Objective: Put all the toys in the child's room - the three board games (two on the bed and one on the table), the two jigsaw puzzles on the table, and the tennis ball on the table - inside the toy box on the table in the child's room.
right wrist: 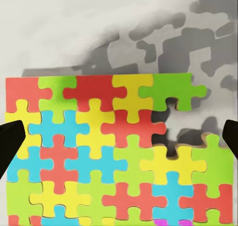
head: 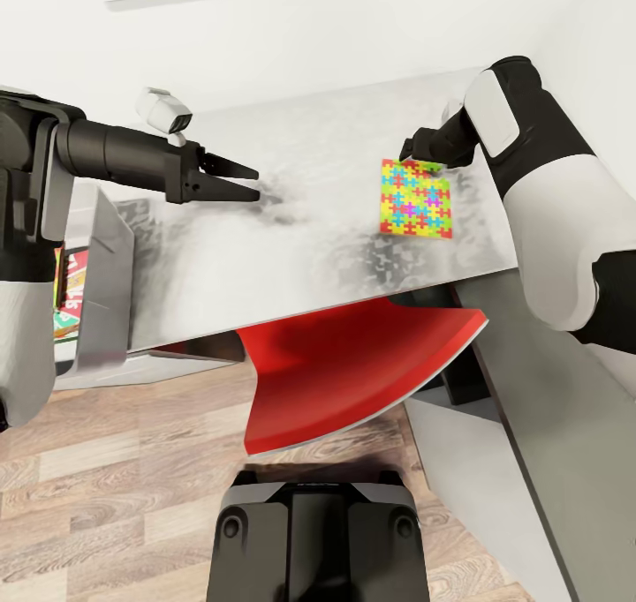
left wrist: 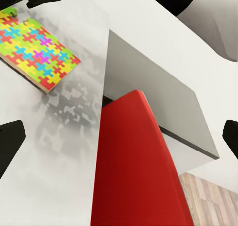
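At the far left, beyond your left arm, the toy box [head: 104, 258] sits with its flared grey wall towards you, and a printed board game [head: 69, 295] (green, yellow and red) shows at the side of it; whether it lies inside the bin or just beside it you cannot tell from here. Your left gripper [head: 237, 181] hangs over bare table [head: 291, 249], fingers apart and holding nothing, their tips aimed across the top towards the puzzle, which lies well ahead of them.

Moving right, a red chair [head: 353, 364] is tucked under the table's near edge. Past it the jigsaw puzzle [head: 415, 199] lies flat on the table. Your right gripper [head: 421, 153] is at the puzzle's far edge; in the right wrist view the dark fingertips [right wrist: 11, 146] stand wide apart, one to each side, with the jigsaw puzzle [right wrist: 116, 151] spread between and ahead of them. Contact is not evident, so treat it as not yet gripped.

The step in hand looks like the pick-up of this puzzle with the right arm. The slab is thin and flat on the top, so the next move probably calls for lowering until the fingers bracket an edge, closing firmly, lifting clear, then carrying it across to the bin at the left (mind the left arm in the path).
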{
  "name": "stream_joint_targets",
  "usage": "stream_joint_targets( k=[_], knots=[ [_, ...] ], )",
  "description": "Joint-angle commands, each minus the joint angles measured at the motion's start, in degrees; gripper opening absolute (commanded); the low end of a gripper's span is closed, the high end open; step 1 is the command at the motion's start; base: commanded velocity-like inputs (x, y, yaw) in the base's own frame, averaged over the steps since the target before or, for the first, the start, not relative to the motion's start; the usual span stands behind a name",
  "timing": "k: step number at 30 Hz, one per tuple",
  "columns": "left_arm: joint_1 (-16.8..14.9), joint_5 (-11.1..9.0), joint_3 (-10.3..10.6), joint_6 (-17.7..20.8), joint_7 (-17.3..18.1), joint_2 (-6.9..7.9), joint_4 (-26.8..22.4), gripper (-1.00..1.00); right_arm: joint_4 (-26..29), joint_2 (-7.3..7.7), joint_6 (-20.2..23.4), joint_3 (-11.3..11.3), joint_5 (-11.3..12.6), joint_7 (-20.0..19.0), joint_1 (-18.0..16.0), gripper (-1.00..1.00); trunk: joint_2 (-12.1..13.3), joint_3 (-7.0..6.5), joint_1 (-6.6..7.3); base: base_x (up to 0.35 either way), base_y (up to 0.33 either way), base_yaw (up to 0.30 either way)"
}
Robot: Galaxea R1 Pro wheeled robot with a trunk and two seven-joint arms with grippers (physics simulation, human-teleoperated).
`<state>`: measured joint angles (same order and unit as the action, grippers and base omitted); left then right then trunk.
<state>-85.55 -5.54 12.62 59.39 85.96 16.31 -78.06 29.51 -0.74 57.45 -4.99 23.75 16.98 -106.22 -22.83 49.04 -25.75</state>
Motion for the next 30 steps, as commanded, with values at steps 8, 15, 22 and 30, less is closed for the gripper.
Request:
stream_joint_targets(
  k=[8, 15, 22, 30],
  knots=[
    [-0.1, -0.3, 0.1, 0.6, 0.0, 0.04, 0.0, 1.0, 0.0, 0.14, 0.2, -0.3, 0.6, 0.5, 0.0, 1.0, -0.1, 0.07, -0.03, 0.0, -0.071, 0.0],
    [-0.1, -0.3, -0.1, 0.6, 0.0, 0.01, -0.4, 1.0, 0.0, 0.64, 0.1, -0.3, 0.6, 0.5, 0.4, 1.0, -0.1, 0.07, -0.03, 0.0, -0.017, 0.0],
    [-0.1, -0.3, -0.1, 0.6, 0.0, -0.55, -0.8, 1.0, 0.0, 1.15, 0.1, -0.3, 0.6, 0.5, 0.5, 1.0, -0.1, 0.07, -0.03, 0.0, -0.004, 0.0],
    [-0.1, -0.3, -0.1, 0.6, 0.0, -1.06, -0.8, 1.0, 0.0, 1.75, 0.2, -0.4, 0.7, 0.5, 0.6, 1.0, -0.1, 0.07, -0.03, 0.0, 0.0, 0.0]
  ],
)
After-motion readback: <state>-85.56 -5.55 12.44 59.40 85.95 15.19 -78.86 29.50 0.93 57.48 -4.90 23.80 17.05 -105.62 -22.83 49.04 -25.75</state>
